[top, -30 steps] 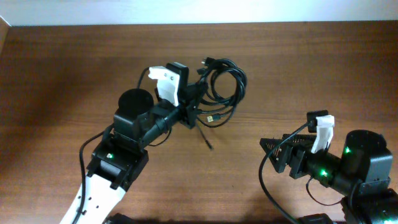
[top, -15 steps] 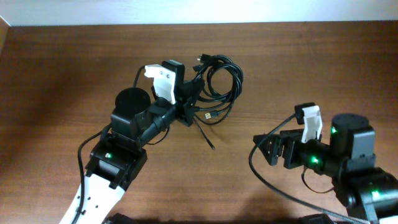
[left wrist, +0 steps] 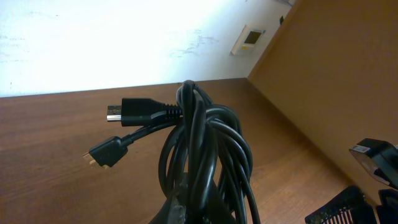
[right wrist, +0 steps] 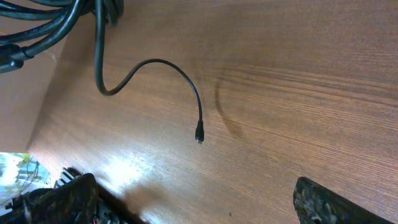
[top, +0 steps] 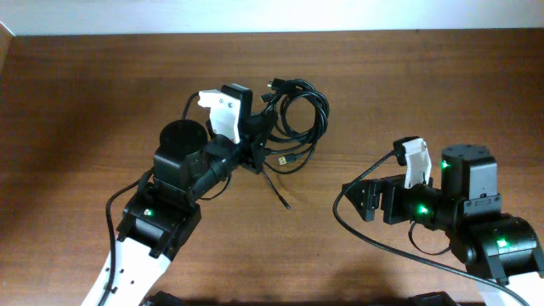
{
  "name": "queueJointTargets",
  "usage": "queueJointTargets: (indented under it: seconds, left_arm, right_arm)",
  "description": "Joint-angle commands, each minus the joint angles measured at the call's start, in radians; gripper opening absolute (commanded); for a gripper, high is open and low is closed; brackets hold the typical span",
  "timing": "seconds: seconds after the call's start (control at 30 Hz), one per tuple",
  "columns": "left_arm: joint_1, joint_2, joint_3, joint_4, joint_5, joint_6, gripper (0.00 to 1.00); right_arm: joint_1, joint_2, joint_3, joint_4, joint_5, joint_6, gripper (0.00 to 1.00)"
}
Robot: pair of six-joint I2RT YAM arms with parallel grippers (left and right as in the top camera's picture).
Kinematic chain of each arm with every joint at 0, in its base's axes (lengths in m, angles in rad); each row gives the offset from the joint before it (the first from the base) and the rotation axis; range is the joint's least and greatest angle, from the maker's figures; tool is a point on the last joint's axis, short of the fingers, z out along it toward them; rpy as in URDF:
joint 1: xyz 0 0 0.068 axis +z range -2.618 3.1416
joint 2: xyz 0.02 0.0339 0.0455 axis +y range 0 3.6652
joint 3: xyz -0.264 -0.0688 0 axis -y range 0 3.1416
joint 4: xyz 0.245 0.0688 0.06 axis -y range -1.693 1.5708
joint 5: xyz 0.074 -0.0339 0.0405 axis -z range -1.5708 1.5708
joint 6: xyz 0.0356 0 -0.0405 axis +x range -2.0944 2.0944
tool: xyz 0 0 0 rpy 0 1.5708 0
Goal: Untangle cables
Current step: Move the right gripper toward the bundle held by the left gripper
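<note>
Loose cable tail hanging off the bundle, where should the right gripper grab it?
Probably just behind the small plug of the loose tail, approaching from where the right gripper sits. That end trails clear of the bundle, toward the open jaws.

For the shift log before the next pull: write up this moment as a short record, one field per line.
cable bundle: black coil, tangled, three plug ends sticking out
left gripper: fingers shut on the cable bundle
loose end: runs free out of the coil, small plug at its tip
right gripper: fingers open, apart from every cable
table: brown wood
</note>
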Motion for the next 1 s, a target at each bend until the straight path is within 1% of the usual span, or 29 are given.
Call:
queueJointTargets:
  seconds: [0.0,0.27,0.43,0.6,0.97]
  left_arm:
    - [0.003,-0.015,0.014,0.014,-0.011,0.015,0.00]
    - [0.003,-0.013,0.014,0.011,-0.012,0.016,0.00]
    - [0.003,-0.013,0.014,-0.010,-0.076,0.015,0.00]
    - [0.003,-0.013,0.014,-0.008,-0.106,0.016,0.00]
    - [0.003,-0.013,0.014,-0.008,-0.105,0.015,0.00]
  right_arm:
    - [-0.002,0.000,0.020,-0.016,-0.029,-0.016,1.00]
    - [-0.003,0.000,0.020,-0.022,-0.028,-0.015,1.00]
    - [-0.003,0.000,0.020,-0.022,-0.028,-0.015,1.00]
    - [-0.003,0.000,0.020,-0.015,-0.028,-0.015,0.99]
    - [-0.003,0.000,0.020,-0.015,-0.023,-0.015,0.99]
